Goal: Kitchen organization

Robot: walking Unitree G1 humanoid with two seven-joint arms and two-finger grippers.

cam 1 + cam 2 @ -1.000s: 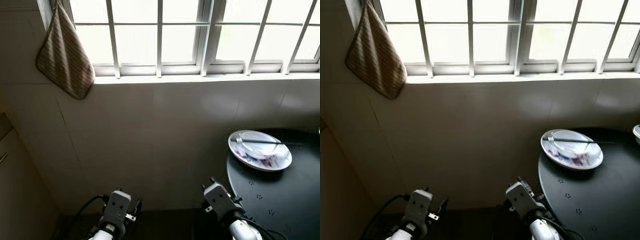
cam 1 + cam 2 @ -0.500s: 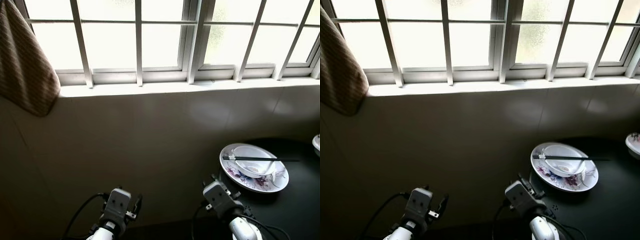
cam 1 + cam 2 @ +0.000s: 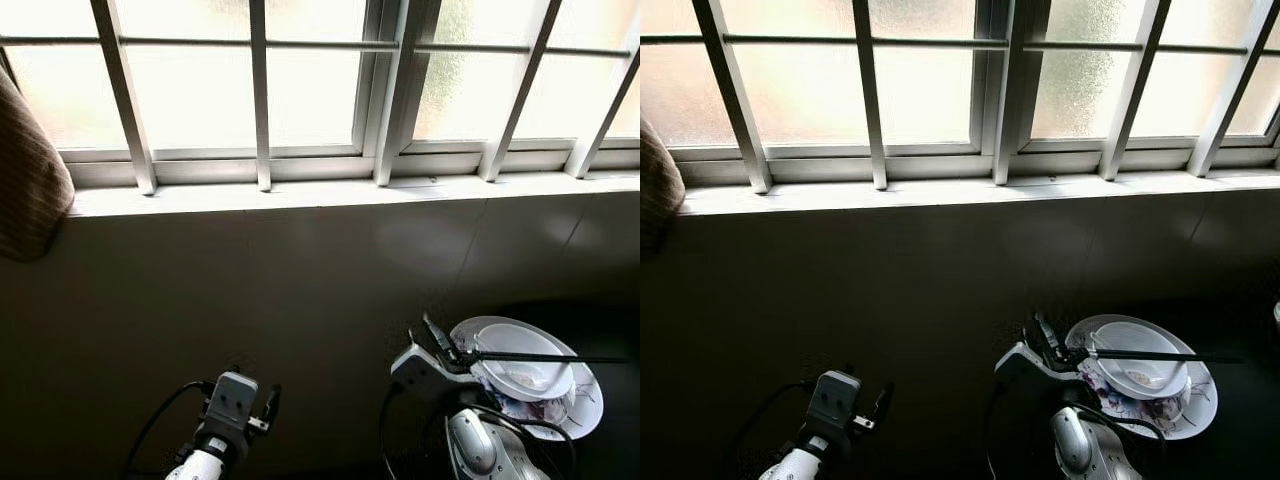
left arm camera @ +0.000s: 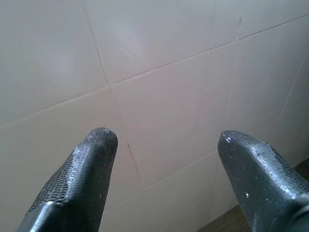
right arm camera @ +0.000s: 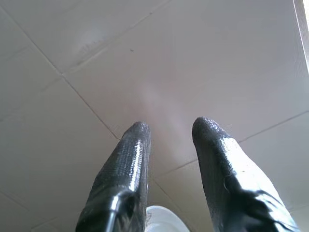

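A white flowered plate (image 3: 583, 402) lies on a round black table (image 3: 1246, 448) at the lower right. It holds a white bowl (image 3: 526, 369) with dark chopsticks (image 3: 560, 357) laid across the rim. My right gripper (image 3: 438, 340) is raised just left of the plate, close to the near ends of the chopsticks. In the right wrist view its fingers (image 5: 130, 159) stand a little apart with nothing between them, facing the tiled wall, and a bit of white plate rim (image 5: 161, 220) shows below. My left gripper (image 4: 166, 140) is open and empty, low by the wall.
A barred white window (image 3: 380, 90) with a sill (image 3: 300, 195) runs above the tiled wall (image 3: 300, 280). A striped brown cloth (image 3: 25, 190) hangs at the left edge. A small white dish (image 3: 1276, 312) peeks in at the far right.
The view has shifted, so the cloth has slid to the left edge and the plate sits lower in the picture. My right gripper has risen and now stands beside the plate.
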